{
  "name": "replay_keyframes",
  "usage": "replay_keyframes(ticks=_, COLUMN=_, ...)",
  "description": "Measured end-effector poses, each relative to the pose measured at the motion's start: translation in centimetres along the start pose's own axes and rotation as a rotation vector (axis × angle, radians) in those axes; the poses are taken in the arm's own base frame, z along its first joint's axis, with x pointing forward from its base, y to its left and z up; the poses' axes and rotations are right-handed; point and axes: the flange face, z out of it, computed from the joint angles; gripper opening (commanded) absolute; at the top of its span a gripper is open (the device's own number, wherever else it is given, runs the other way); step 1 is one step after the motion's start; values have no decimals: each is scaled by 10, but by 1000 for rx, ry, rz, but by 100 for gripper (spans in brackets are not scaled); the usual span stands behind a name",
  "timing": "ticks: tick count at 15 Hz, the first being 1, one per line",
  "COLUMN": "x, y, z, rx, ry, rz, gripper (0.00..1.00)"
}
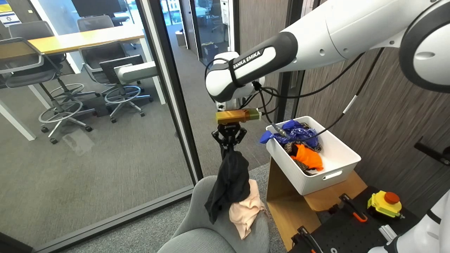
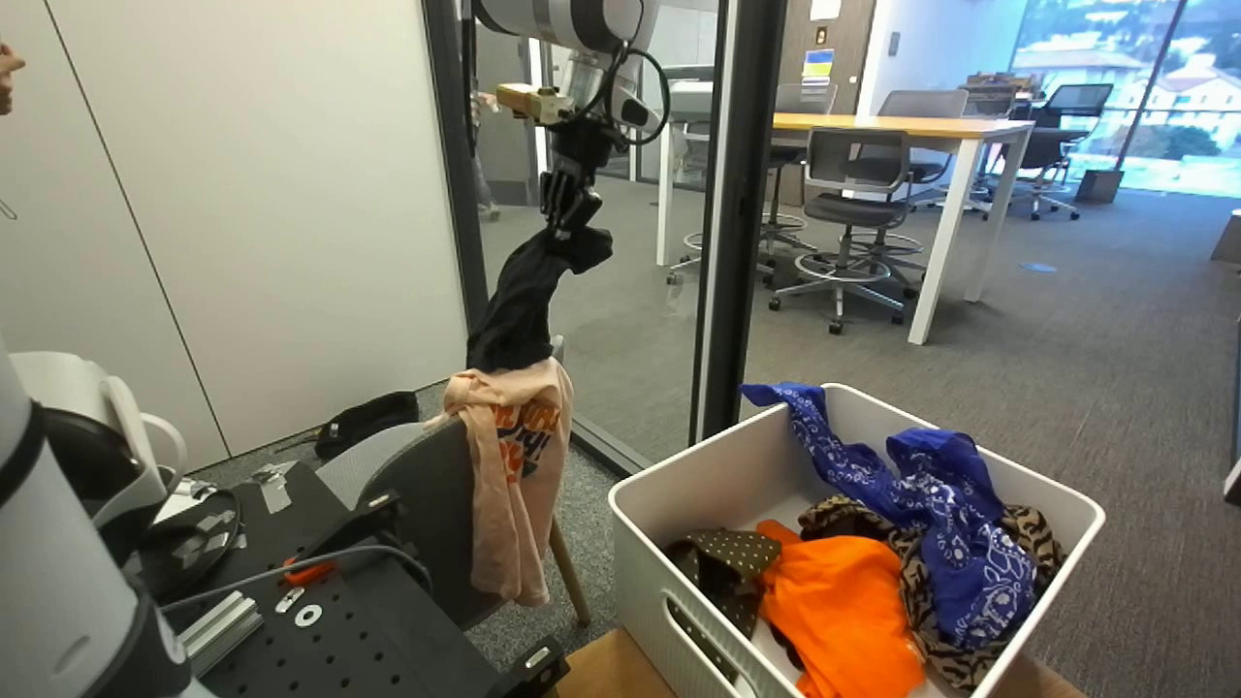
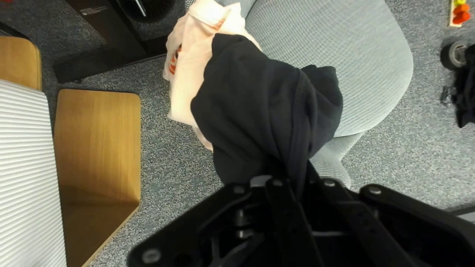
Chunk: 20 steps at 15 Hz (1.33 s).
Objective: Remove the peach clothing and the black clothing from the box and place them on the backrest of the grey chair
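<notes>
Below the gripper (image 1: 228, 145), which pinches the black clothing (image 1: 230, 179), the peach clothing (image 1: 246, 211) drapes over the grey chair's backrest (image 1: 223, 225).

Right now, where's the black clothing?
In both exterior views, the black clothing hangs from the gripper at the grey chair, by the peach clothing, left of the box.

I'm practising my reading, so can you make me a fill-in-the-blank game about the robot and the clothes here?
1. The tool is gripping the ____ clothing.
2. The peach clothing hangs over the backrest of the grey ____.
3. The box with the orange cloth inside is coloured ____.
4. The bandana hanging partly out of the box is coloured ____.

Missing words: black, chair, white, blue.
</notes>
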Motion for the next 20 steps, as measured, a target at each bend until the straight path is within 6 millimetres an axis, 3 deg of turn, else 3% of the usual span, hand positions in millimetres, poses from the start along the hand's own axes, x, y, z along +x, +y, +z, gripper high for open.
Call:
replay_keyframes(ticks=7, x=41, y=29, z=-2, rx=-23, ry=-2, rz=35, gripper=3)
replay_keyframes(ticks=10, x=61, y=45, z=9, rx=-30, ry=-24, rz=52, gripper=3)
replay_keyframes(ticks=15, x=91, y=69, z=55, rx=-50, ry=-91, rz=76, gripper=3)
replay_keyframes(ticks=20, x=109, y=82, z=110, rx=-76, ry=-173, rz=90, gripper=3)
